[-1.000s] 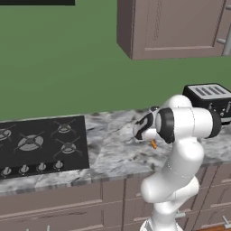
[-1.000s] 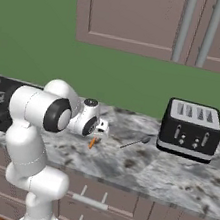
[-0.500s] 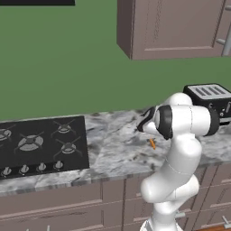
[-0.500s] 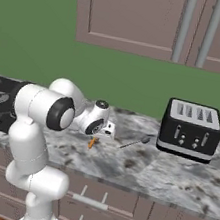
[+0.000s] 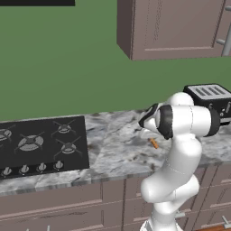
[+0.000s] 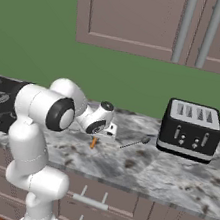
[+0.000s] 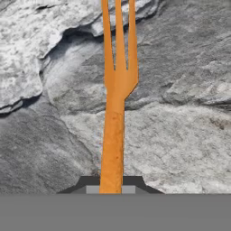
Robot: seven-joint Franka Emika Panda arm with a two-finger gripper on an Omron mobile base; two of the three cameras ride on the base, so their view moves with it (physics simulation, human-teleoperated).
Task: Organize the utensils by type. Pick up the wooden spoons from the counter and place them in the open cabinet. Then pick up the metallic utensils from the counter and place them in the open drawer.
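Obstacles and clearance around the fingers:
- Between them: orange fork, running forward on the counter.
- Either side: bare marbled stone, open.
- Farther along the worktop: dark grey spoon, then the toaster, near.
- Opposite side: cooktop, well apart.
- Overhead: wall cabinet, high above.

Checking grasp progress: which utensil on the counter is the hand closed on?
The orange fork, its handle between the hand's fingers; the dark grey spoon lies apart near the toaster.
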